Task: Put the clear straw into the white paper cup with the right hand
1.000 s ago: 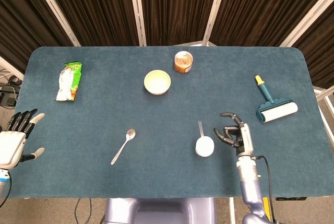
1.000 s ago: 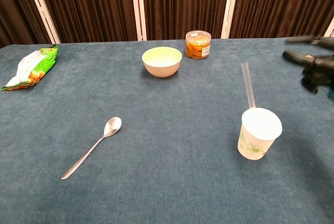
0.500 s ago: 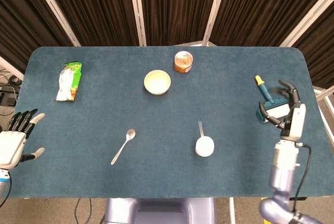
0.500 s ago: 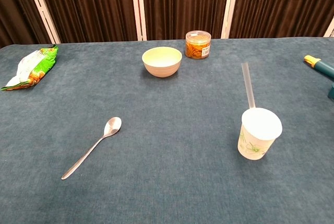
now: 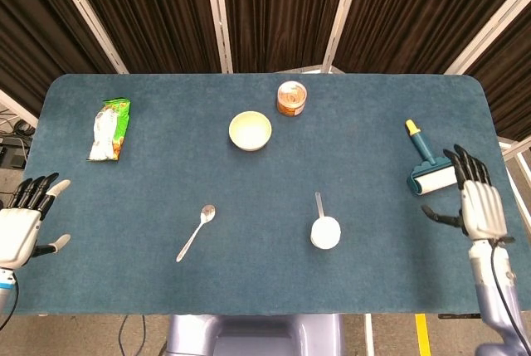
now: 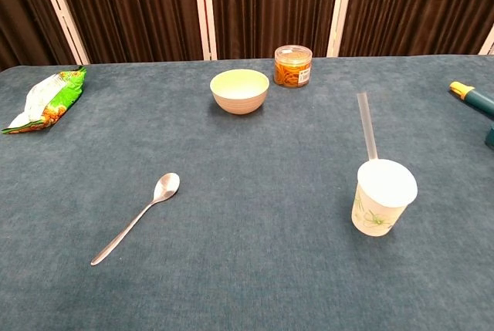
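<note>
From my station I see the clear plastic straw (image 6: 367,126) standing in the white paper cup with a green leaf print (image 6: 381,197), its upper end leaning toward the far side of the blue felt-covered worktop (image 5: 149,207); in the head view the straw (image 5: 318,204) shows as a thin pale line rising from the cup (image 5: 325,232). My right hand (image 5: 479,203) hangs over the right edge of the worktop, well apart from the cup, its fingers (image 5: 461,164) spread and holding nothing, just beside the teal lint roller with a yellow-tipped handle (image 5: 431,165); I think the fingertips overlap the roller's white drum, though from this angle I cannot tell whether they touch it. My left hand (image 5: 25,223) sits off the left edge of the worktop, fingers apart and empty. Neither hand shows in the chest view. A silver metal spoon (image 6: 137,216) lies left of the cup. Toward the far side stand a cream-coloured round bowl (image 6: 239,90) and, near it on the right, a clear plastic jar of orange contents (image 6: 292,65). A green and white snack packet (image 6: 46,99) lies at the far left.
</note>
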`<move>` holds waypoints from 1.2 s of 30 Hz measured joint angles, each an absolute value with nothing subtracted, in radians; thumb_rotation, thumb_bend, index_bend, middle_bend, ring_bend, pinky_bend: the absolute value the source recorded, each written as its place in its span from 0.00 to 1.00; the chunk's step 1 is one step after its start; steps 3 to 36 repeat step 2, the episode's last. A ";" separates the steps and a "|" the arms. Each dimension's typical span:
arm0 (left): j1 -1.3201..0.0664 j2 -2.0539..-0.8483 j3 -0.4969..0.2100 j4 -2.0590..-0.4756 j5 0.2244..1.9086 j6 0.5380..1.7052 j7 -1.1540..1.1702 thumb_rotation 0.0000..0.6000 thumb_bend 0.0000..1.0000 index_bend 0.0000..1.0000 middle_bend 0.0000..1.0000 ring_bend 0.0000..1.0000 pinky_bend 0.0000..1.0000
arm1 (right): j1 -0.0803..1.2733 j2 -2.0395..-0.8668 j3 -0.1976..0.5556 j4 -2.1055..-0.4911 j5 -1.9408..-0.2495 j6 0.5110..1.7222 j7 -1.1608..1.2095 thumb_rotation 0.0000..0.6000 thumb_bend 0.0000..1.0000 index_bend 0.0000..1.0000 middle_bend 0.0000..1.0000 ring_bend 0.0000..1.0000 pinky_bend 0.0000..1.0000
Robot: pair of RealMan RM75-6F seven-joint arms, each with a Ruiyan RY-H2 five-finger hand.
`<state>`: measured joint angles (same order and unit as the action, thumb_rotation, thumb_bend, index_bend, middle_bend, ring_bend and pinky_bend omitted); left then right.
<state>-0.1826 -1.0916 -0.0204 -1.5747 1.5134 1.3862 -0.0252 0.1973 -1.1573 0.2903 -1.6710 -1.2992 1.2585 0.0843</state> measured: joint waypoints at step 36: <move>-0.182 -1.092 -0.020 -1.575 1.515 1.388 -0.025 1.00 0.21 0.12 0.00 0.00 0.00 | 0.172 -1.148 0.246 -1.662 -1.326 1.266 0.128 1.00 0.14 0.06 0.00 0.00 0.00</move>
